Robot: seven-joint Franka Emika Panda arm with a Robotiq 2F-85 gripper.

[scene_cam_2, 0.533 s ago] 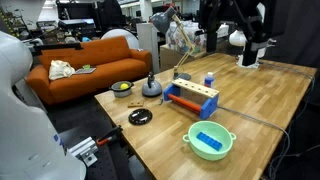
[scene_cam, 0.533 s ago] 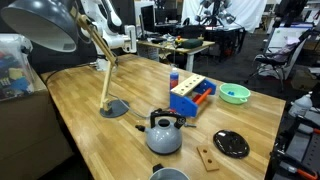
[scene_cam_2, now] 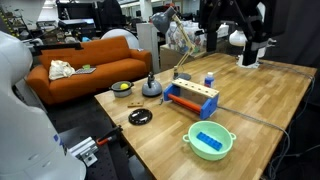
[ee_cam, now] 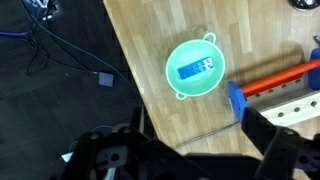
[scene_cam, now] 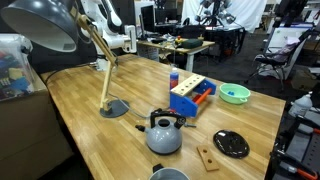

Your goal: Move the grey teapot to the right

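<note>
The grey teapot (scene_cam: 164, 134) stands upright on the wooden table (scene_cam: 100, 140), with its dark arched handle up and its short spout out to one side. It also shows in an exterior view (scene_cam_2: 151, 88) near the table's far left edge. The teapot is out of the wrist view. My gripper (ee_cam: 200, 150) is open and empty, its two dark fingers (ee_cam: 275, 140) wide apart. It hangs high above the table, far from the teapot, and looks down on a green bowl (ee_cam: 195, 70). In an exterior view the gripper (scene_cam_2: 248, 52) is at the far right.
A flat black plate (scene_cam: 231, 144) and a small wooden block (scene_cam: 208, 158) lie near the teapot. A blue and orange rack (scene_cam: 191, 95) stands mid-table. A desk lamp's round base (scene_cam: 114, 108) sits beside the teapot. The green bowl (scene_cam_2: 210, 141) holds a blue item.
</note>
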